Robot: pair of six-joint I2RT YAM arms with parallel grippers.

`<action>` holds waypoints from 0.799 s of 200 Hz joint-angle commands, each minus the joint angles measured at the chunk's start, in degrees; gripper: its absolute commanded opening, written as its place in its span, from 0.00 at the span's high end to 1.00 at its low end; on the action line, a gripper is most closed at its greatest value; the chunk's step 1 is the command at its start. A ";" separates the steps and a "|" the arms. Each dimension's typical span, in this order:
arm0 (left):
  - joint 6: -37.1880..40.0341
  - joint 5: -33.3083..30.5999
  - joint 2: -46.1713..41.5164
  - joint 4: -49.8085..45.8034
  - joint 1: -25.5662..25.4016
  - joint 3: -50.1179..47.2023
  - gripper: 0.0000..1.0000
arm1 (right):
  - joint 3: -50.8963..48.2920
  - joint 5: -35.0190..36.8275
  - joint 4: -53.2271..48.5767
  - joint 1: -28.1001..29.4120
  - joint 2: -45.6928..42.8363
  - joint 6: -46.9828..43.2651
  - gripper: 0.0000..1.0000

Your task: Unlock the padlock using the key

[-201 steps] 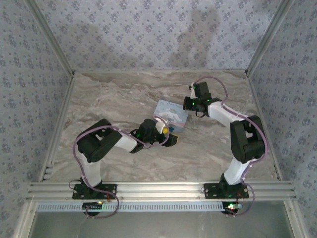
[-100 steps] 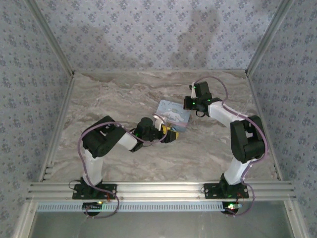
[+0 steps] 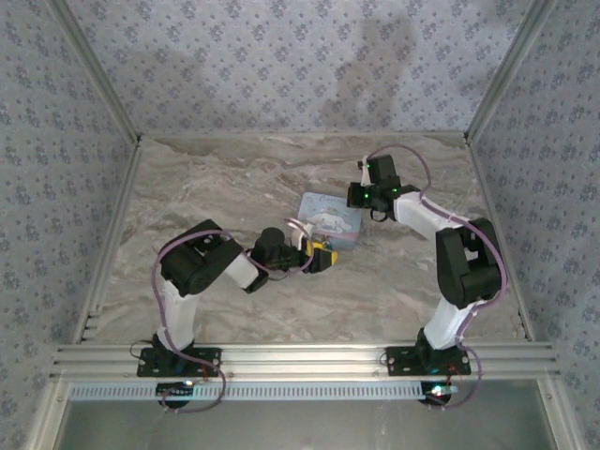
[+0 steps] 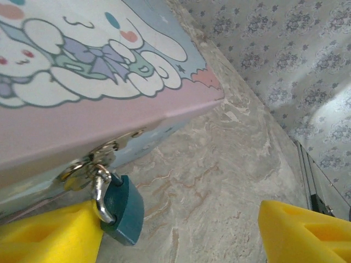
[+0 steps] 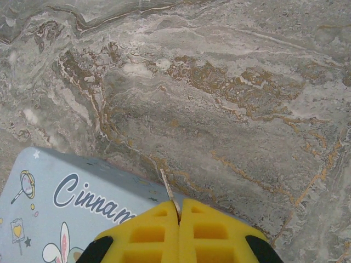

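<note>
The left end effector (image 4: 175, 233) has drawn in to the tin's (image 4: 109, 118) front, fingers apart, the padlock (image 4: 122, 211) hanging from the hasp (image 4: 90, 164) just beside one, likely to steady it for the right end effector (image 5: 179, 211), clamped on the key (image 5: 167, 186)

Cartoon-printed tin (image 3: 328, 217) on marbled table (image 3: 225, 183)

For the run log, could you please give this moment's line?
left gripper open by teal padlock | right gripper holds thin metal key

Teal padlock (image 4: 122, 208) on hasp (image 4: 90, 163); thin pale key (image 5: 167, 189)
</note>
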 commanded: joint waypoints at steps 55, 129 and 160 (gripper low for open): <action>-1.60 -3.42 3.18 -1.20 -3.31 2.43 0.22 | -0.87 -0.13 0.65 0.59 0.60 0.06 1.00; -2.76 -5.23 3.03 0.09 -3.39 1.07 0.21 | -2.91 5.57 -3.46 -1.88 -8.49 -0.91 1.00; -3.15 -5.11 3.55 -0.21 -3.40 1.51 0.21 | -6.67 9.58 -7.47 -3.24 -14.16 -0.06 1.00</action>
